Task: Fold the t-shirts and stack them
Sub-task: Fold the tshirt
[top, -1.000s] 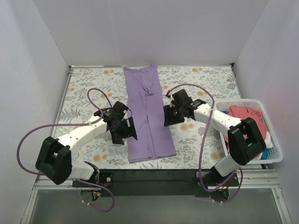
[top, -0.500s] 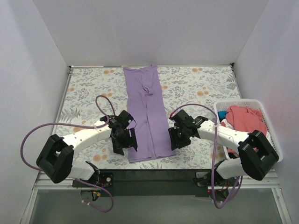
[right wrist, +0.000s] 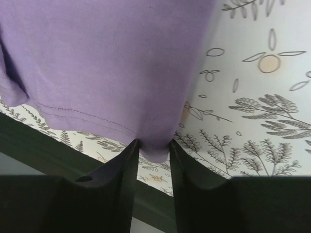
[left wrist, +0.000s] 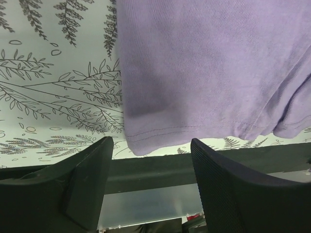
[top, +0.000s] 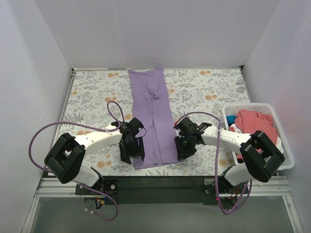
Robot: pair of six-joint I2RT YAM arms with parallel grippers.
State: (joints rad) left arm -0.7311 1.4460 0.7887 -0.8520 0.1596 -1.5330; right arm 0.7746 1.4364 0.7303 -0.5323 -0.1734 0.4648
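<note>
The lavender t-shirt (top: 153,111) lies folded into a long strip down the middle of the floral table; it also shows in the left wrist view (left wrist: 204,63) and the right wrist view (right wrist: 107,58). My left gripper (top: 132,154) is open at its near left corner, the hem corner just ahead of the spread fingers (left wrist: 150,143). My right gripper (top: 181,149) is closing on the near right hem corner, which is between the fingers (right wrist: 153,145). The coral-pink t-shirt (top: 252,121) lies bunched in the basket.
The white slatted basket (top: 286,162) stands at the right edge with blue cloth (top: 229,119) and white cloth beside the pink shirt. The black front rail (top: 160,182) runs just below the shirt's hem. White walls enclose the table.
Both arms have moved down along the shirt's sides toward the near edge, to its hem corners. The right gripper is closing on the right corner.
</note>
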